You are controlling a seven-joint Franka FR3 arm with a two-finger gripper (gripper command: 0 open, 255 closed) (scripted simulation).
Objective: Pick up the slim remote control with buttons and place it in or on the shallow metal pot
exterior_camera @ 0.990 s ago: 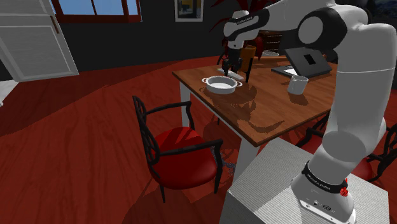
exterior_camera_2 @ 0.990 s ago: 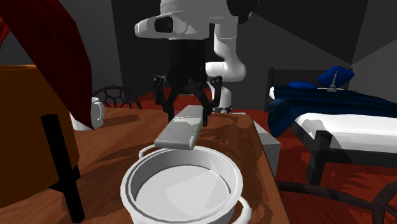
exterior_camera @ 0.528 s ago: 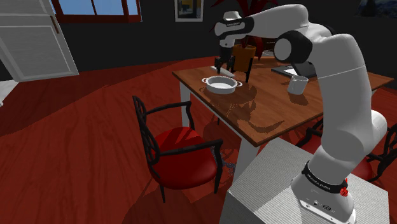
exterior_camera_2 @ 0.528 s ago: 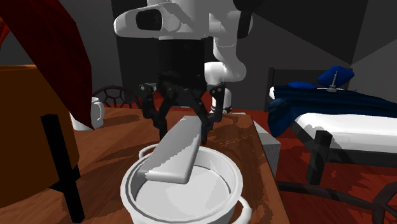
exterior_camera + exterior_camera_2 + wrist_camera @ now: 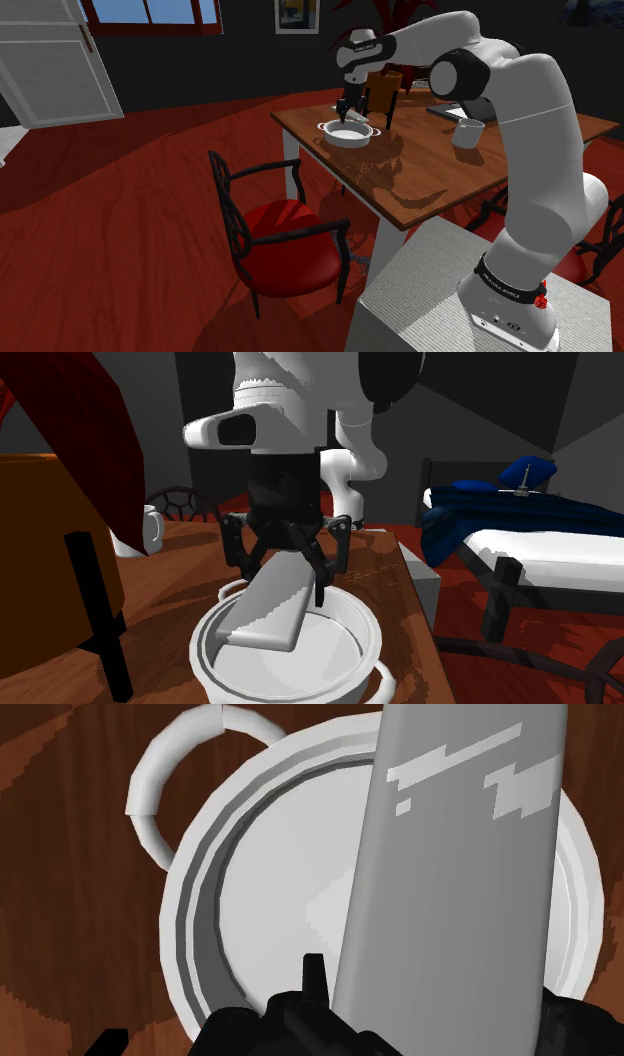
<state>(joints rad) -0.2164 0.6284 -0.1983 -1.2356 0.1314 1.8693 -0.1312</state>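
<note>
Grey-white slab of a remote (image 5: 275, 602), plain-drawn, with pale blocky patches on its face in the wrist view (image 5: 450, 894). The black jaws are clamped on its upper end, one on either long edge. The remote hangs tilted, its free end slanting down and forward.

- Low end of the remote is still above the pot (image 5: 330, 657).
- Pot is pale grey-white, round and shallow, directly below the jaws (image 5: 270, 904). A loop handle (image 5: 150, 789) sticks out from its side.
- Pot sits on a reddish-brown wood tabletop (image 5: 420, 170), toward the far corner at the shoulder view's left (image 5: 348, 134).
- White arm (image 5: 530, 150) arches over from the stand (image 5: 430, 290) and comes down over the pot, wrist pointing down.

Round about, on the tabletop:
- An orange-brown box (image 5: 383, 92) just behind the pot. In the second exterior view it looms close at the left (image 5: 40, 552).
- A white mug (image 5: 466, 133), well apart from the pot, toward the arm's side.
- A dark flat slab (image 5: 480, 100) beyond the mug.

Off the table: a black-framed chair with a red seat (image 5: 280, 230) stands on the red floor beside the table's near edge. A bed with blue covers (image 5: 540, 532) is at the second exterior view's right. A white door (image 5: 50, 60) is at the shoulder view's upper left.
</note>
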